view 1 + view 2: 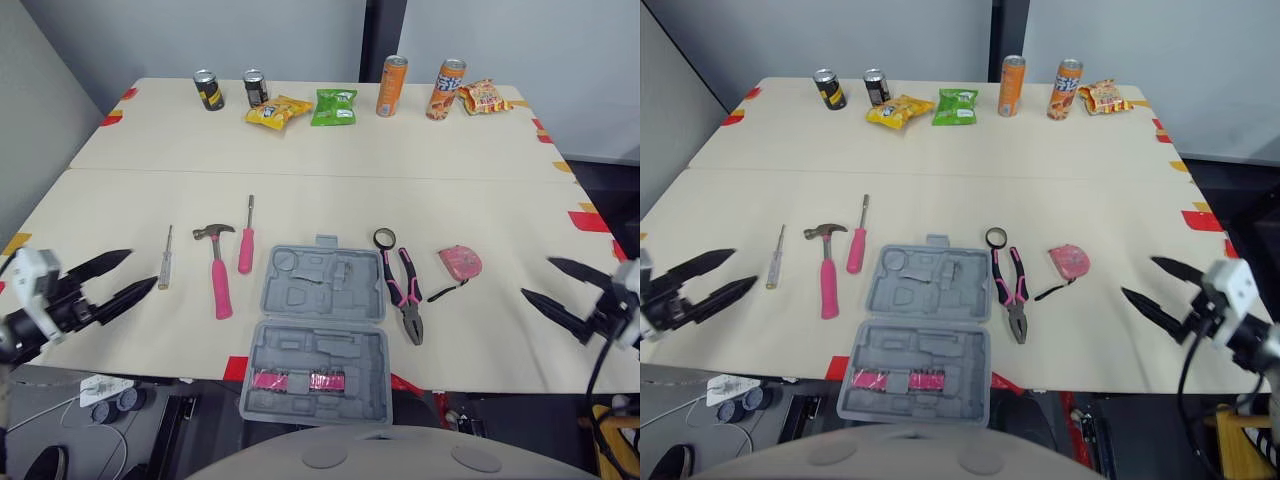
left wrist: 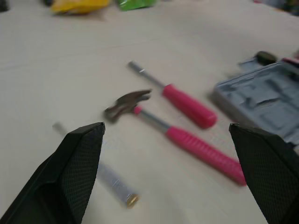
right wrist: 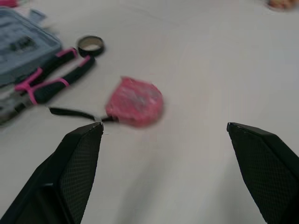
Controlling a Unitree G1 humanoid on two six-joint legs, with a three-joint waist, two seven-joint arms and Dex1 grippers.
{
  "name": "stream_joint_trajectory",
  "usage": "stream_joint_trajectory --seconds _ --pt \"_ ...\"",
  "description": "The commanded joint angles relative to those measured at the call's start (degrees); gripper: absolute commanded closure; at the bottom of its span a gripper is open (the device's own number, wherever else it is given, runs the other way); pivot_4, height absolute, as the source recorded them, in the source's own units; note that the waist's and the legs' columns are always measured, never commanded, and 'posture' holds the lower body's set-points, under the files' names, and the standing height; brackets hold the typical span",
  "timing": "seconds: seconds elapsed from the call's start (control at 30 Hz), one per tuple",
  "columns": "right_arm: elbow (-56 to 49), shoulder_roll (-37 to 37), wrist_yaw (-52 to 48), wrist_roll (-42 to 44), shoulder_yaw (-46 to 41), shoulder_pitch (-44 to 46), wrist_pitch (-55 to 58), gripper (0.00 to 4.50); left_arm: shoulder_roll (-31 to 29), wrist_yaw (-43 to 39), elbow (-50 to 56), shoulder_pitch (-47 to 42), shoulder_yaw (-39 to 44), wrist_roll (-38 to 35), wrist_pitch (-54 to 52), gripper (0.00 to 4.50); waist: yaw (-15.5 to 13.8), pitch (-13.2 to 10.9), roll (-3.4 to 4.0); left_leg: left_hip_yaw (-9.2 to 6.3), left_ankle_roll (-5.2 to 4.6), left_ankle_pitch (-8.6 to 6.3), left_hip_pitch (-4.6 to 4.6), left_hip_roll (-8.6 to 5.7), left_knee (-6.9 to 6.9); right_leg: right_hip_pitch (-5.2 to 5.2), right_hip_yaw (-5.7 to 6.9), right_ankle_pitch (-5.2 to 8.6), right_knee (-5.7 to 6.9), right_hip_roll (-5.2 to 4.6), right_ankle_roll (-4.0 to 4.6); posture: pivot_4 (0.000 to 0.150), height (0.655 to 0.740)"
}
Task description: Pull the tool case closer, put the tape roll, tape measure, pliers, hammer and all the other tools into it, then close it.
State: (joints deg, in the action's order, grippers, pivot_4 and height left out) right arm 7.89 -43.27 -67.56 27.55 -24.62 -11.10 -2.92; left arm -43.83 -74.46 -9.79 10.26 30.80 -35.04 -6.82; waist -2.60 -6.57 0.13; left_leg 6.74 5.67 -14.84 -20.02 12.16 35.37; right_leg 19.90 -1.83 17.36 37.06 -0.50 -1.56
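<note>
Now holding the left gripper (image 1: 142,268) low over the near left part of the counter (image 1: 400,160), fingers spread wide apart, tips pointing at the clear-handled screwdriver (image 1: 165,262) lying just beyond. Holding the right gripper (image 1: 537,278) at the near right side, fingers likewise parted, well apart from the pink tape measure (image 1: 460,263).

Finding the grey tool case (image 1: 318,335) lying open and flat at the middle of the near edge, between the two grippers and touched by neither, its near half reaching past the counter's edge. Noting two pink pieces (image 1: 300,380) sitting side by side in a slot of that near half, and moulded recesses in the far half.

Spotting the pink-handled hammer (image 1: 218,270) and pink-handled screwdriver (image 1: 246,240) left of the case, and the tape roll (image 1: 385,238) just beyond the handles of the pliers (image 1: 405,292) on its right.

Picking up, in the left wrist view, both screwdrivers, the hammer and a corner of the case. Catching, in the right wrist view, the tape measure's black strap trailing toward the pliers. Taking in, from the head views, the far edge: a yellow snack pack (image 1: 278,110), a green snack pack (image 1: 334,106) and drink cans on either side.
</note>
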Motion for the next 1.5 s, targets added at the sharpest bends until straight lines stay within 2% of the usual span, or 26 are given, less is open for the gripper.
stream_joint_trajectory --seconds 0.03,0.2,0.37,0.63,0.97,1.1,1.5 --pt "-4.41 -3.70 0.13 -4.04 5.84 5.75 2.36 0.02 0.13 -0.83 8.76 -0.85 -2.95 -2.64 -2.58 0.00 -0.13 -0.01 0.00 0.00 0.05 0.03 -0.01 -0.02 0.01 0.00 0.00 0.00 0.00 0.00 0.00 0.150 0.7385" --pt "-2.63 -7.75 -3.01 -15.42 20.93 23.89 2.69 0.02 -0.87 -5.38 14.56 -1.95 -6.87 -3.79 -2.88 0.00 0.10 -0.07 0.06 0.03 0.29 0.15 -0.04 -0.08 0.03 0.07 -0.03 0.00 0.04 0.08 0.00 0.150 0.7385" --pt "2.40 -6.85 -9.60 -23.26 33.44 39.28 1.90 0.02 -1.63 -7.93 16.74 -2.62 -8.24 -4.43 -3.32 0.00 -0.25 -0.09 0.04 0.04 0.34 0.17 -0.08 -0.04 0.04 0.14 -0.04 0.01 0.12 0.17 0.01 0.150 0.7385" --pt "6.87 -2.56 -12.46 -35.00 46.22 52.46 0.53 0.02 -2.46 -9.26 20.42 -0.47 -7.48 -4.34 -2.97 0.00 -0.78 -0.13 -0.02 0.04 0.48 0.20 -0.19 -0.02 0.27 0.27 -0.03 0.00 0.45 0.16 0.01 0.150 0.7385" --pt "6.65 2.04 -14.23 -43.46 53.30 58.78 5.36 0.02 -4.59 -10.80 24.80 2.28 -4.90 -9.37 -6.30 0.00 -0.47 -0.13 -0.02 0.21 0.53 0.20 -0.19 0.05 0.28 0.55 -0.22 0.01 0.59 0.24 0.02 0.150 0.7385" --pt "5.61 3.06 -14.29 -45.68 54.67 59.00 7.53 0.02 -5.00 -10.70 25.77 1.81 -3.97 -11.56 -7.57 0.00 -0.51 -0.14 -0.02 0.24 0.55 0.21 -0.20 0.05 0.29 0.58 -0.27 0.01 0.70 0.25 0.02 0.150 0.7385" --pt "0.63 5.63 -12.80 -50.52 57.31 56.27 12.40 0.02 -5.12 -10.67 25.69 -0.59 -3.49 -12.21 -8.21 0.00 -0.56 -0.14 -0.02 0.31 0.59 0.21 -0.19 0.06 0.30 0.64 -0.34 0.01 0.82 0.26 0.02 0.150 0.7385"
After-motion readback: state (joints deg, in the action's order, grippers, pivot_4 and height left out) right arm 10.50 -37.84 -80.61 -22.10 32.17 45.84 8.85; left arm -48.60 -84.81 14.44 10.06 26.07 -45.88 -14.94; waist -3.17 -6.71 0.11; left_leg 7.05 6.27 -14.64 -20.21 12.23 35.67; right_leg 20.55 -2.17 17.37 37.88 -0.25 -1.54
